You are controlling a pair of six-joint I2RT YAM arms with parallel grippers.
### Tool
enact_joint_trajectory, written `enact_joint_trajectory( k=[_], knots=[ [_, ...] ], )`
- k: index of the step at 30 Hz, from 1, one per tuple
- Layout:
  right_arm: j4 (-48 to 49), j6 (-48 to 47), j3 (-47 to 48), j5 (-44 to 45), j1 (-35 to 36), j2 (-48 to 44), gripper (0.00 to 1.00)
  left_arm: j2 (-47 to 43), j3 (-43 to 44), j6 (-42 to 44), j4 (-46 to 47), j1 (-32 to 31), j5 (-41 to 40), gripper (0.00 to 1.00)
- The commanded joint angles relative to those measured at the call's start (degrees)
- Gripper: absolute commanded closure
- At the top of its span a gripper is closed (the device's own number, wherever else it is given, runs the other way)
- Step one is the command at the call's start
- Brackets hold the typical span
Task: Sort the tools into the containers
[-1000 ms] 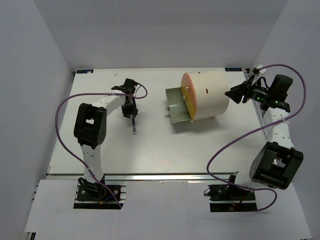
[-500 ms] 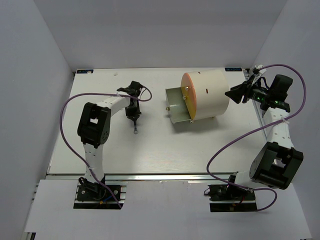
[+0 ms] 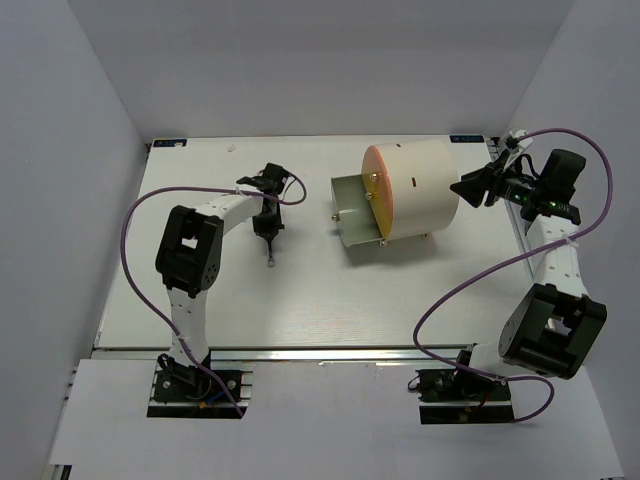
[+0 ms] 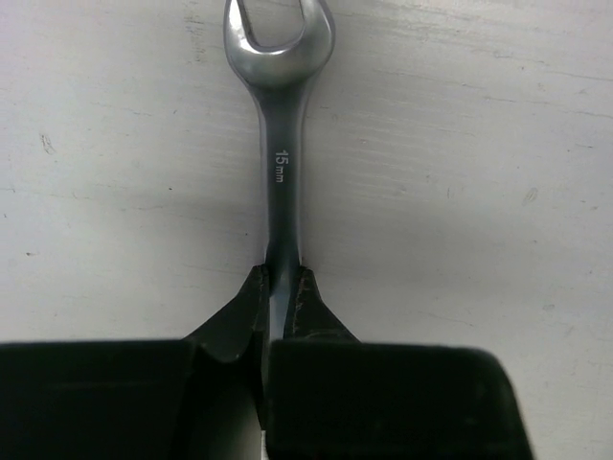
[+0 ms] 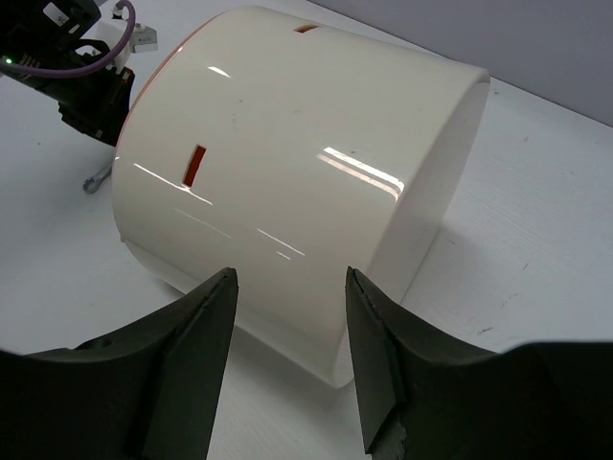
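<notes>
White arm links [image 3: 563, 262], black joints [image 3: 185, 250], purple cables [image 3: 124, 240]; left hand [image 4: 281, 278], right hand [image 5: 287, 287] black.

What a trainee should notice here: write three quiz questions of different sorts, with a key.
1. True or false: the left gripper is shut on the wrench.
2. Pick one: the drawer pulled out of the drum is A) orange, B) pale grey-green, C) blue.
3. Fill the gap: the right gripper faces the drum's rear end with its jaws ___ and nothing held.

Key: 1 true; 2 B; 3 open.
</notes>
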Motion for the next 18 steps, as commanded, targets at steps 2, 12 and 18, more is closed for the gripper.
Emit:
enact_joint_trajectory(
  k=[2, 12, 18],
  knots=[
    [0.72, -0.31, -0.3, -0.89, -0.42, -0.05, 0.45, -0.09, 1.36, 1.32, -2.14, 0.11, -1.66, 1.0],
    [1.34, 0.05, -0.56, -0.89, -0.42, -0.05, 0.45, -2.9, 3.83, 1.4, -3.55, 0.11, -1.31, 1.0],
    [1.34, 0.05, -0.56, -0.89, -0.42, -0.05, 0.45, -3.78, 4.18, 1.4, -3.73, 0.11, -1.22, 1.0]
  ],
)
